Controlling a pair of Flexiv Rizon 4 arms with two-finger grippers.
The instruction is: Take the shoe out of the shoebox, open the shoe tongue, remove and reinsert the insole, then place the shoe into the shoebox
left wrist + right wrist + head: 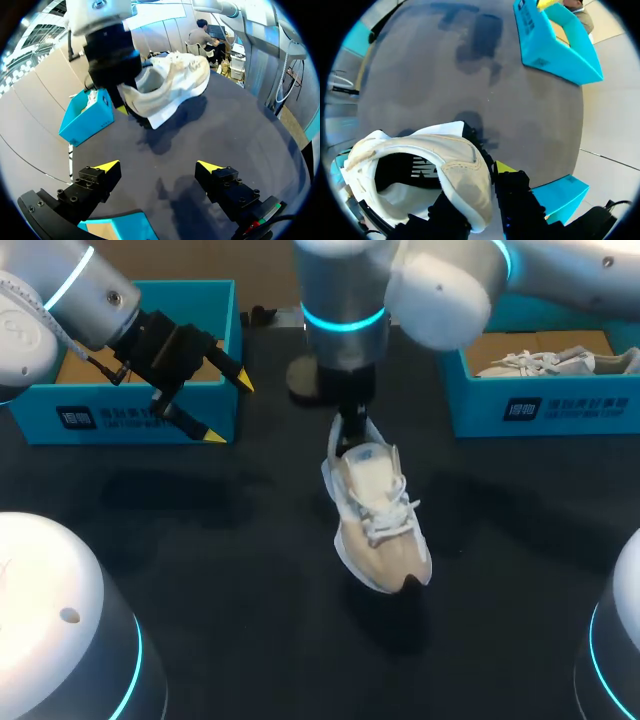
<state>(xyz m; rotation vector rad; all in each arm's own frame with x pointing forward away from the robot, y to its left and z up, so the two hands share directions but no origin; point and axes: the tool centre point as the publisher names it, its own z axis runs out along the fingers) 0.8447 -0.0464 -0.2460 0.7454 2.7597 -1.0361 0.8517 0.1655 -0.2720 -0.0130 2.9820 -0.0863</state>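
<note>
**Shoe out of its box; return is not yet done**
The beige shoe (375, 515) hangs toe-down over the middle of the dark table (250, 580). The right gripper (349, 438) pinches its heel collar, one finger inside and one outside. The insole looks to be in place. Farther back, the left gripper (229, 411) stands wide and empty at the front wall of the left shoebox (120, 418).

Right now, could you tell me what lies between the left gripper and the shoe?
Only bare table separates left gripper and shoe, per the left wrist view.
</note>
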